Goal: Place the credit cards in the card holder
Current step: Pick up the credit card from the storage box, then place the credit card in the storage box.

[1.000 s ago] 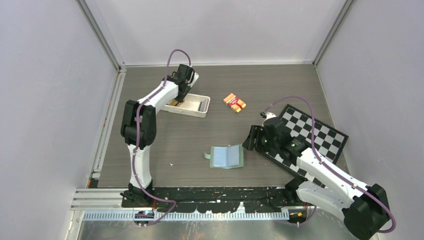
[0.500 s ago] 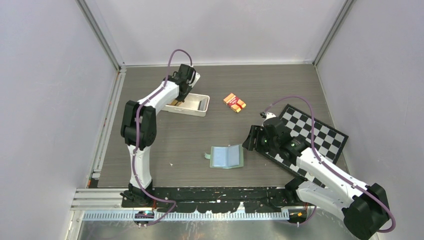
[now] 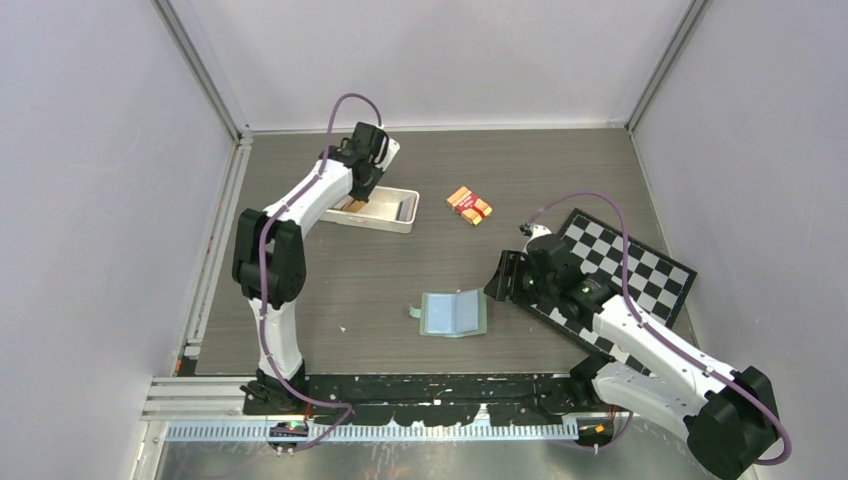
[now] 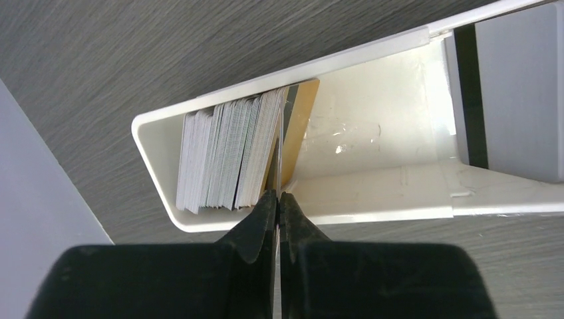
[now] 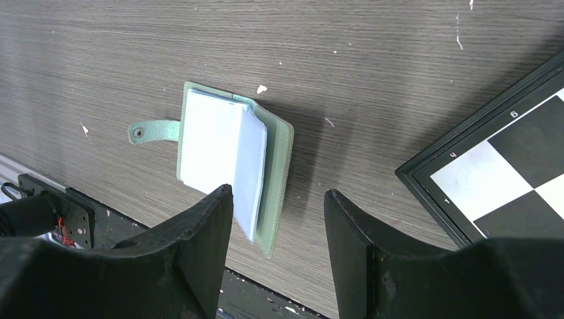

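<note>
Left gripper [image 4: 279, 197] is pressed together on one thin card [image 4: 282, 133] seen edge-on, tips just above the white tray [image 4: 372, 206]. The rest of the credit cards [image 4: 226, 153] stand packed on edge just to its left in the wrist view, with a gold card [image 4: 300, 126] leaning just to its right. Right gripper [image 5: 278, 193] is spread wide and holds nothing; the card holder [image 5: 229, 146] lies open on the table [image 5: 399, 53] just past its tips, toward the left one, chessboard [image 5: 505, 166] corner off to the right.
</note>
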Tool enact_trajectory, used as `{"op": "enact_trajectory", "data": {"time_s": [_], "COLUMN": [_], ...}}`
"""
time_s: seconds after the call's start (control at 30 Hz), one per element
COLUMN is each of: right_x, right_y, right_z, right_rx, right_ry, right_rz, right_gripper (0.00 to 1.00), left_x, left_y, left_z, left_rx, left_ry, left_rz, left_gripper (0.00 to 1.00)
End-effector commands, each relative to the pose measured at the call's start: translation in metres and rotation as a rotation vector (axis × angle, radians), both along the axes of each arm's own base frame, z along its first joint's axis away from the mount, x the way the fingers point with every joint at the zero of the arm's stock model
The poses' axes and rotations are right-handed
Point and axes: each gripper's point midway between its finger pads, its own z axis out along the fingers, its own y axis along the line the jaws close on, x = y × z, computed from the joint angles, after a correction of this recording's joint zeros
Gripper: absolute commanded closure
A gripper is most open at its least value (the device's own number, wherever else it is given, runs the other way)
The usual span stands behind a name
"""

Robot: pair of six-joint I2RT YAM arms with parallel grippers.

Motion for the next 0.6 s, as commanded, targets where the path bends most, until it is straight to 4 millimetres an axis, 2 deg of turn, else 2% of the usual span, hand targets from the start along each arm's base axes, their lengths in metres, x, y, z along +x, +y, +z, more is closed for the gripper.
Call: {"op": "enact_trajectory", "data": {"time_s": [0.0,0.17,0.3,0.43,0.57], "right_x": [0.008,0.011,0.012,0.012,0.009], "right_y": [0.004,0.009,0.019,0.035,0.053], "right_z": [0.013,0.031,0.056,0.092,0.121], "right_rx": [0.033,0.059,0.136,0.254,0.387], "right_ry": [-0.042,-0.088,-0.166,-0.255,-0.307], "right_rz": [-0.008,0.025,0.061,0.119,0.18], "right_gripper": [0.42,0.41,0.4,0.4,0.39], "left_x": [-0.022,-0.045,-0.07,-0.102,-0.134], "left_y": [-0.006,-0.02,-0.041,-0.084,-0.119], "left_z": [0.033,0.064,0.086,0.107,0.126], "left_rx": [-0.094,-0.219,-0.396,-0.675,-0.905], "left_ry": [0.02,0.0,-0.009,0.025,0.073], "left_rz": [0.033,0.056,0.049,-0.056,-0.18], "left_gripper": [1.0,1.0,1.0,1.0,1.0]}}
